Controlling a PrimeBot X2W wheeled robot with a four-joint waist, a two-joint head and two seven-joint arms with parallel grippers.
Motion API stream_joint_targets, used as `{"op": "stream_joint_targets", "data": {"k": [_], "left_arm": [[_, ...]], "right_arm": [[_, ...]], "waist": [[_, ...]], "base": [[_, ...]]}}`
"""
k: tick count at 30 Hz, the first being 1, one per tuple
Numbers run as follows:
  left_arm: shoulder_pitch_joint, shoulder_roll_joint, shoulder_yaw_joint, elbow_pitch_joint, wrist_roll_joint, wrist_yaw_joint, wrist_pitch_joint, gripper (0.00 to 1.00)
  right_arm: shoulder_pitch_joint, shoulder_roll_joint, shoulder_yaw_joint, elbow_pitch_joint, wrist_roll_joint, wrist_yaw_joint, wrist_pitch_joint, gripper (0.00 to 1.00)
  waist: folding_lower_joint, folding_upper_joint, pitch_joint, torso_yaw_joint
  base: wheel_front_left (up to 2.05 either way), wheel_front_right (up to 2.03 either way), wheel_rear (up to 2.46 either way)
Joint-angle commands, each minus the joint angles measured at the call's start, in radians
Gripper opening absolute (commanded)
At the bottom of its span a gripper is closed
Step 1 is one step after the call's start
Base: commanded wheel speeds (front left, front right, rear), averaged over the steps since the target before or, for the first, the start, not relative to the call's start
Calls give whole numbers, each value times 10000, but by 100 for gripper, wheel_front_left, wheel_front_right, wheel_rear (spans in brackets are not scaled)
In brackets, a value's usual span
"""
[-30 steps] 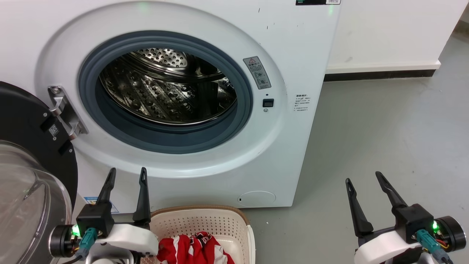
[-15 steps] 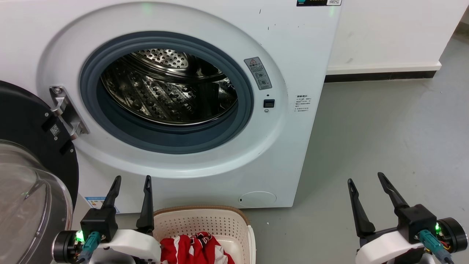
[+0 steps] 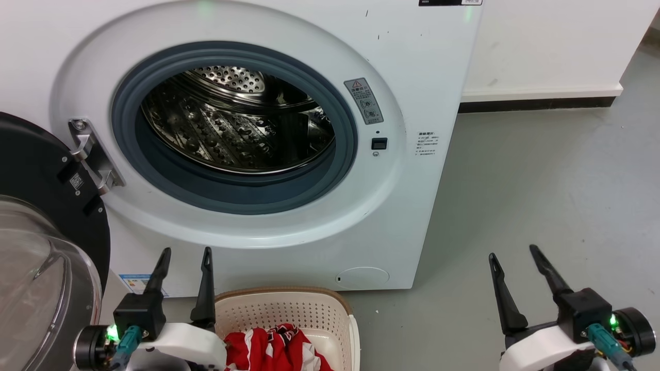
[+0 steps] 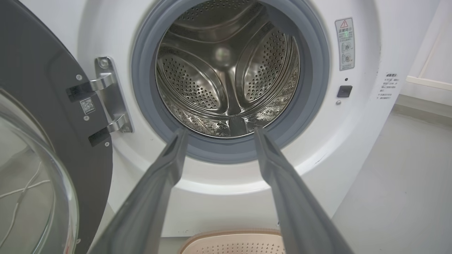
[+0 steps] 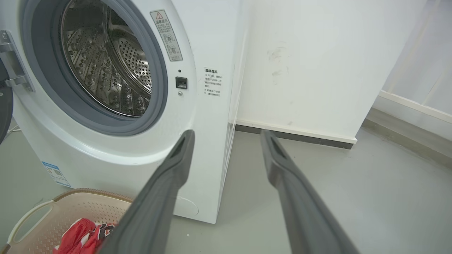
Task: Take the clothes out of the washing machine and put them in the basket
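Note:
The red clothes (image 3: pixel 276 350) with white stripes lie bunched in the cream basket (image 3: pixel 289 309) on the floor in front of the white washing machine (image 3: pixel 428 77); the red clothes (image 5: pixel 83 236) and basket (image 5: pixel 42 218) also appear in the right wrist view. The steel drum (image 3: pixel 237 118) holds no fabric that I can see, also in the left wrist view of the drum (image 4: pixel 226 67). My left gripper (image 3: pixel 185 255) is open beside the basket's left edge, empty. My right gripper (image 3: pixel 513 252) is open over the bare floor to the right, empty.
The black-framed glass door (image 3: pixel 41 247) stands swung open at the left, close to my left arm. Grey floor (image 3: pixel 541 196) stretches to the right of the machine, bounded by a white wall with a dark baseboard (image 3: pixel 536 103).
The left gripper has dropped slightly lower since a second ago. The camera has shifted a little. The clothes stay in the basket.

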Motion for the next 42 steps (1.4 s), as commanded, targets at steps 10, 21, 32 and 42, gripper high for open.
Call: {"op": "stream_joint_targets", "data": {"k": [10, 21, 32, 42], "left_arm": [[-163, -116, 269, 375, -1497, -126, 435, 0], [-229, -200, 380, 414, -3539, -288, 789, 0], [-335, -277, 543, 514, -5314, -426, 1152, 0], [-448, -341, 677, 608, -6751, -545, 1461, 0]], "right_arm": [[-36, -93, 8, 276, 1840, 1, 126, 0], [-344, -224, -38, 632, 4259, 0, 336, 0], [-540, -300, -114, 890, 6339, -1, 534, 0], [-704, -343, -199, 1094, 8004, -2, 723, 0]], "waist": [[0, -1, 12, 26], [0, -1, 26, 62], [0, -1, 40, 98], [0, -1, 53, 132]], "base": [[0, 0, 0], [0, 0, 0], [0, 0, 0], [0, 0, 0]]}}
